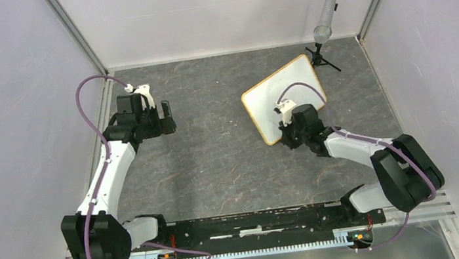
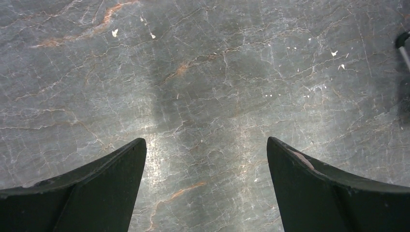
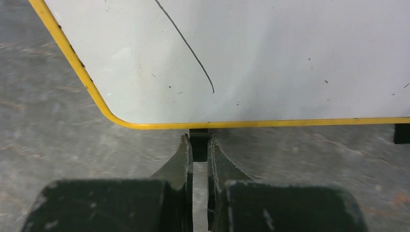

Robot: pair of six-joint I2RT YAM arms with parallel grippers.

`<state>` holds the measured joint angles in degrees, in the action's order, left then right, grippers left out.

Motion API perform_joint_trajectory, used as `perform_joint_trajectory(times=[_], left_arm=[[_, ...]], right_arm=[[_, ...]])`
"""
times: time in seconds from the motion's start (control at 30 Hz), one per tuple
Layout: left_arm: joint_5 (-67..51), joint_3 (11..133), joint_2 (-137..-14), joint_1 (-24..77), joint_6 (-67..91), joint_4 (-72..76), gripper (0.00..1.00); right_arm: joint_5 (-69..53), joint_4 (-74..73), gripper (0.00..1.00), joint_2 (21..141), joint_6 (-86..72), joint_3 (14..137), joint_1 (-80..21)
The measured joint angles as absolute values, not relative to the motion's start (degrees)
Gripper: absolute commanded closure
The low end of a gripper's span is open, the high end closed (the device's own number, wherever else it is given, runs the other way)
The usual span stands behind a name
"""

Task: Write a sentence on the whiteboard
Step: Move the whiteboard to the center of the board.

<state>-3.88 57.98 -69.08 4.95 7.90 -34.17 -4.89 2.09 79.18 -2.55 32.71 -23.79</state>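
The right arm stretches from its base toward the middle of the table, wrist low. The right gripper [image 3: 198, 137] is clenched on a black foot [image 3: 198, 147] at the near edge of the whiteboard [image 1: 264, 102], which sits far right on the table [image 1: 218, 164]. The left gripper [image 2: 205, 143] hangs spread wide at the far left.

The slim white-shelled left arm [image 1: 108, 177] and its twin, the white-shelled right arm [image 1: 355, 144], carry bulky black joint housings [image 1: 95, 238]. A looping purple cable [image 1: 82, 95] follows each limb, ending at a small white connector [image 1: 140, 87]. The left pincer [image 2: 205, 145] and right pincer [image 3: 198, 145] have dark matte fingers [image 2: 96, 188], curved, tapering, faintly scuffed.
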Motion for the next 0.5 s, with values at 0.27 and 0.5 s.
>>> perform_joint_trajectory(times=[0.27, 0.5], left_arm=[[-2.79, 58.72, -69.08, 4.95, 7.92, -34.46, 0.00], [-1.87, 58.94, -69.25, 4.95, 8.12, -34.70, 0.00]], right_arm=[[-4.93, 2.81, 1.00, 77.95, -3.66, 31.22, -35.03], [-6.28, 2.96, 0.41, 77.10, -3.68, 30.50, -42.87]])
